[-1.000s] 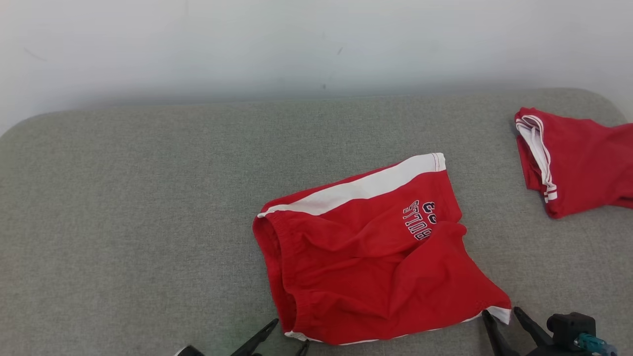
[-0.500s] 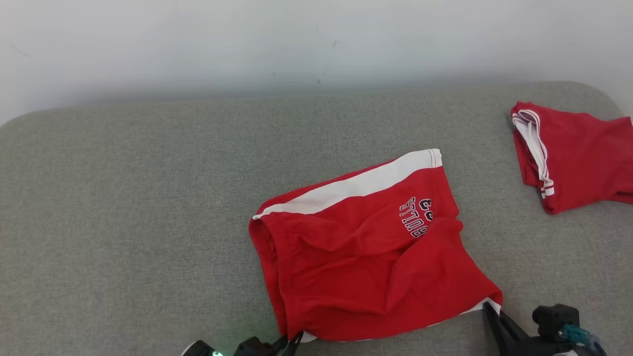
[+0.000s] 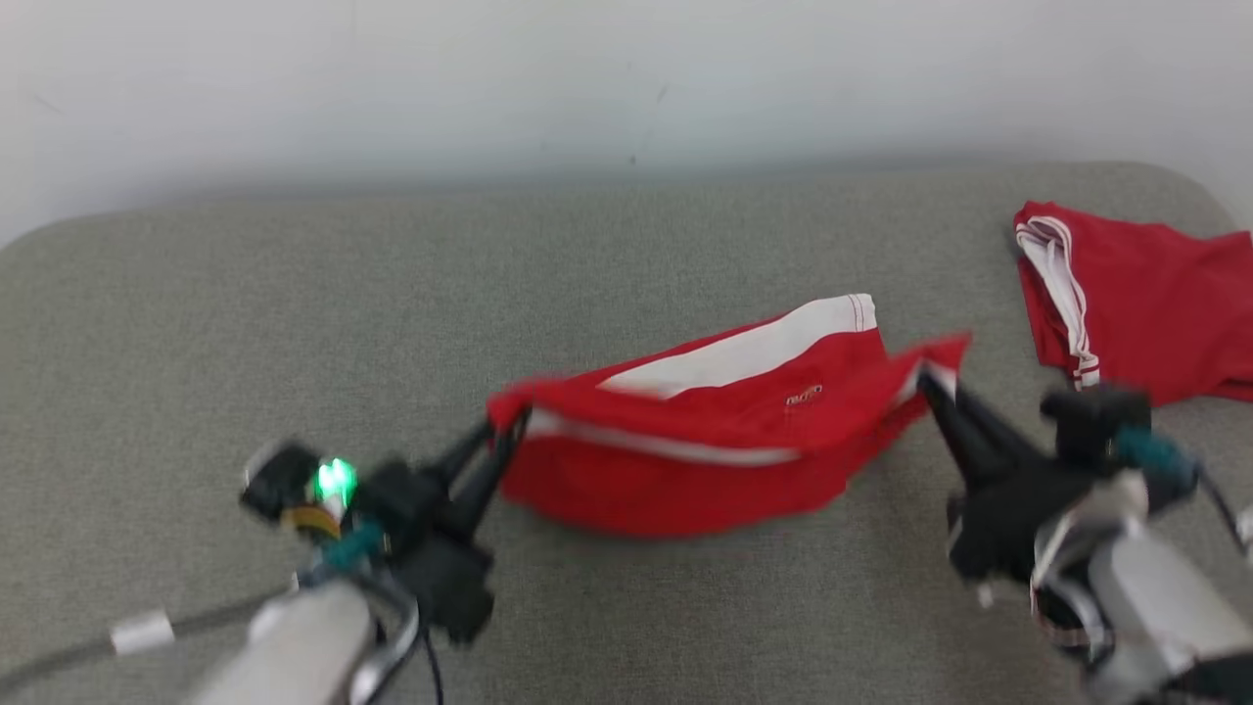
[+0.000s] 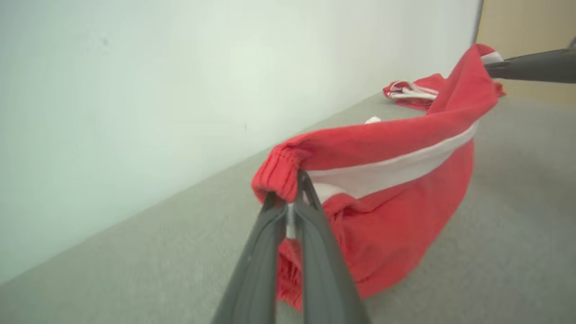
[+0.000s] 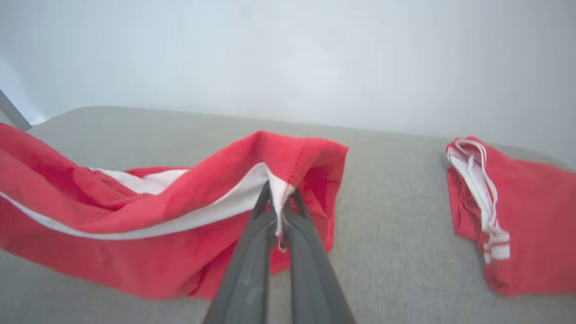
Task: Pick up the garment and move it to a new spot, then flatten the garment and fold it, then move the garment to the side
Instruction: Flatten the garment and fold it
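- Two red garments are in view. The red shorts (image 3: 705,441), with white side stripes, are at the middle of the grey padded surface (image 3: 294,323). A second red garment (image 3: 1145,304) with white trim lies at the far right, well apart from the shorts.
- There are two grippers, one at each end of the shorts.
- The left gripper (image 3: 504,431) is clamped tight on the ribbed waistband corner at the shorts' left end, and the cloth bunches over its fingertips.
- The right gripper (image 3: 925,382) is pinched closed on the white-edged hem corner at the shorts' right end, held up off the surface.
- The shorts hang stretched between the two grips. Their lower fold sags onto the surface, and the far striped leg rests on it.
- A small print on the shorts is too blurred to read.
- A pale wall (image 3: 587,78) stands behind the surface's far edge.
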Controlling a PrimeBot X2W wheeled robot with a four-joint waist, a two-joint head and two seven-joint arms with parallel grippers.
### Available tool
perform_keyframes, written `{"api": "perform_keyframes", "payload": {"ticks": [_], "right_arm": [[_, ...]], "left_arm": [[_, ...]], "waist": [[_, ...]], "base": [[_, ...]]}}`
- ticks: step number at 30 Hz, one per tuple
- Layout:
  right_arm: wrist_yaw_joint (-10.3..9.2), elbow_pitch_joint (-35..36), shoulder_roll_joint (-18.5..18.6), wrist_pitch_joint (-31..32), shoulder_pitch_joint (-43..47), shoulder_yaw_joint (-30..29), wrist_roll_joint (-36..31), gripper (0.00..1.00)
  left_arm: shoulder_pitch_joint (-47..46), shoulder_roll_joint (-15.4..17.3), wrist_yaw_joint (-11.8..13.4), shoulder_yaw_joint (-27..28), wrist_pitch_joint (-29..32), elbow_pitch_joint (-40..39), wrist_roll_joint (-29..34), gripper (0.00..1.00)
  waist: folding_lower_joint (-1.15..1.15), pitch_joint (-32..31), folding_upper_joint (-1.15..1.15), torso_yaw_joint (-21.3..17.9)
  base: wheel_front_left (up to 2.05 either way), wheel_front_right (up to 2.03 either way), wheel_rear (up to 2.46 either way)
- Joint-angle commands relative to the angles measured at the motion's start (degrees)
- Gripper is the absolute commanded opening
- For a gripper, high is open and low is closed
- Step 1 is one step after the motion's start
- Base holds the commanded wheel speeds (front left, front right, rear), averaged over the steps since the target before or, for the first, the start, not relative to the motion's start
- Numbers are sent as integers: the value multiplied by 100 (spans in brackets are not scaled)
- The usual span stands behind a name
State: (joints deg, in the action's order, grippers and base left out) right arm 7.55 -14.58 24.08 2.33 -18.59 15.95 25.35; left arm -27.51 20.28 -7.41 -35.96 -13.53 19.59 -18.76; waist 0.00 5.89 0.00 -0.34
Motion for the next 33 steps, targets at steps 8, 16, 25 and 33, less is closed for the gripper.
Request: {"api": "perform_keyframes", "payload": {"ticks": [8,16,25,33], "right_arm": [[-17,-537,45,711,-3081,220,411,0],[-17,-1761,-309,1147,-6190,195,758,0],[-17,-2814,-733,1016,-8106,211,742,0],[-17,-3229,-727,670,-8168,742,874,0]], "left_arm": [[-3147,759,3,-687,692,-200,-1371,0],[-6076,1024,2,-1174,837,584,-2357,0],[-7929,982,1,-1509,410,1327,-2784,0],[-7858,1001,1,-2212,-12,1675,-3234,0]], "waist": [[0,1256,0,-61],[0,2417,0,-174],[0,2884,0,-210],[0,2958,0,-166]], "base": [[0,0,0],[0,0,0],[0,0,0],[0,0,0]]}}
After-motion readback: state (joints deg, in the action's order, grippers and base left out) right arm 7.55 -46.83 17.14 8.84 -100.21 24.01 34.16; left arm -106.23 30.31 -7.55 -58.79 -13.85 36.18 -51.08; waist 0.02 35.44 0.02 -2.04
